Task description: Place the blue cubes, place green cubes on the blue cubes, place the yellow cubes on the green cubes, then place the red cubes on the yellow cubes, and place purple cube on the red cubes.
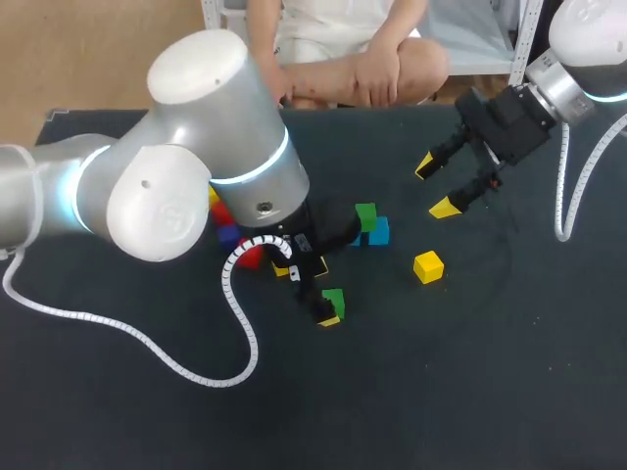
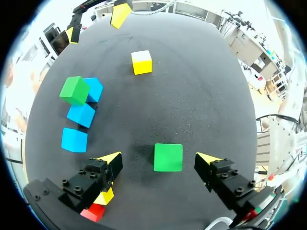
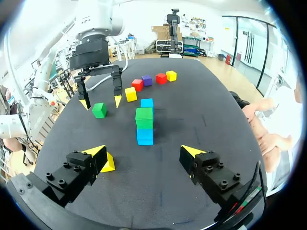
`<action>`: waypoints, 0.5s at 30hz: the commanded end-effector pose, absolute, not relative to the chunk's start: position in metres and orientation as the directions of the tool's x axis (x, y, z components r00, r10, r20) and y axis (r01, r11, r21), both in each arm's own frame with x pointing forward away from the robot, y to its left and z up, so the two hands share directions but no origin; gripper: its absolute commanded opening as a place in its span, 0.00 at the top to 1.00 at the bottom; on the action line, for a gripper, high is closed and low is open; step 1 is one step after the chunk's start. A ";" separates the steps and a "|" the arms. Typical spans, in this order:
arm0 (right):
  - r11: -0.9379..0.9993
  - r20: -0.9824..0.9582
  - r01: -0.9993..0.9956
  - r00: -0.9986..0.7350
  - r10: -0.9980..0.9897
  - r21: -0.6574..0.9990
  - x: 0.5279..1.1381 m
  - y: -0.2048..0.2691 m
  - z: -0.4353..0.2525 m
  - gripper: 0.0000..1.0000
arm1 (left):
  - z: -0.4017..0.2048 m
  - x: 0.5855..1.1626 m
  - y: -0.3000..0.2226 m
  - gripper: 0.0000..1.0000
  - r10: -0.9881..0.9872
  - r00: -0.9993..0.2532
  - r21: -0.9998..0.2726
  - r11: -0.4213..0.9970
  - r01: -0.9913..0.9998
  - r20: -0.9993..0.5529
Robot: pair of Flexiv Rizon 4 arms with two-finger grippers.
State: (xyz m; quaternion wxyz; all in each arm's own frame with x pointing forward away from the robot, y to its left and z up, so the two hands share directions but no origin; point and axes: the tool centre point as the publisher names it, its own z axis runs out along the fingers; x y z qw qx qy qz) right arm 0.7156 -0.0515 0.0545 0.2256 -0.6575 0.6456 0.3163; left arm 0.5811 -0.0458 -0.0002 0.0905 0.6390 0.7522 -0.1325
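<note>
The left tool [image 2: 160,160] hangs low over the dark surface [image 2: 201,86] with its fingers spread wide. A loose green cube [image 2: 168,157] lies flat between the yellow tips with a gap on either side, so nothing is gripped. In the head view the bulky left arm [image 1: 196,147] hides most of this tool, leaving that cube, one finger with its yellow tip and part of the other yellow tip in sight.

Tucked partly under one finger are a near yellow cube [image 2: 105,196] and a red cube [image 2: 93,212], both cut off. The right wrist view shows them heading a line with a purple cube [image 3: 147,80], a second red cube [image 3: 161,78] and a far yellow cube [image 3: 171,75].

Ahead and to one side, three blue cubes [image 2: 80,114] stand in a short row. A stacked green cube [image 2: 74,90] sits on the end one farthest from the left tool.

The right tool [image 1: 436,188] is raised over the surface's far right part, its fingers wide apart and empty. A lone yellow cube [image 1: 428,266] lies on the surface near it, apart from the others.
</note>
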 end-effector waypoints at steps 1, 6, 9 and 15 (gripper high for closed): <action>-0.063 -0.707 -0.992 -0.034 -0.706 0.110 0.715 -0.052 0.055 0.00 | -0.002 0.584 -0.046 0.00 0.937 -0.162 -0.087 0.142 0.986 -0.310; -0.063 -0.707 -0.992 -0.034 -0.706 0.110 0.715 -0.052 0.055 0.00 | -0.004 0.585 -0.046 0.00 0.937 -0.159 -0.089 0.138 0.986 -0.312; -0.063 -0.707 -0.992 -0.034 -0.706 0.110 0.715 -0.052 0.055 0.00 | -0.004 0.585 -0.046 0.06 0.937 -0.159 -0.089 0.138 0.986 -0.312; -0.063 -0.707 -0.992 -0.034 -0.706 0.110 0.715 -0.052 0.055 0.00 | -0.005 0.586 -0.046 0.28 0.936 -0.156 -0.091 0.134 0.987 -0.316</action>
